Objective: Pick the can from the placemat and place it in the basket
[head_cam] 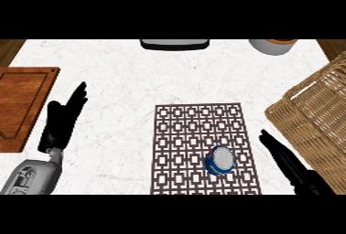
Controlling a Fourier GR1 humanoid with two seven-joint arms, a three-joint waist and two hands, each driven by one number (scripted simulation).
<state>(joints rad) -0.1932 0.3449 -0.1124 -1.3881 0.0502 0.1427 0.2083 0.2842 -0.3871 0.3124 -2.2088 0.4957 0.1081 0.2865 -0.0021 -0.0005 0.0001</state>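
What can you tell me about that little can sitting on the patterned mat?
The can is small and round, with blue sides and a pale top that looks like metal. It stands upright on the lower right part of the brown lattice placemat. Nothing else touches it. The robot's right hand is close by on its right, fingers straight.

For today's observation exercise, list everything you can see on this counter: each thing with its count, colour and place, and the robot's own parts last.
Counter: one, white marbled, fills the view.
Placemat: one, dark brown lattice, centre, reaching the lower edge.
Can: one, blue and white, on the placemat's lower right part.
Basket: one, tan wicker, right side, partly out of view.
Cutting board: one, reddish-brown wood, left edge.
Dark object: one, black and grey, top edge, cut off.
Bowl: one, grey with an orange-brown inside, top right, cut off.
Left hand: one, black, fingers straight, left of the placemat.
Right hand: one, black, fingers straight, between can and basket.
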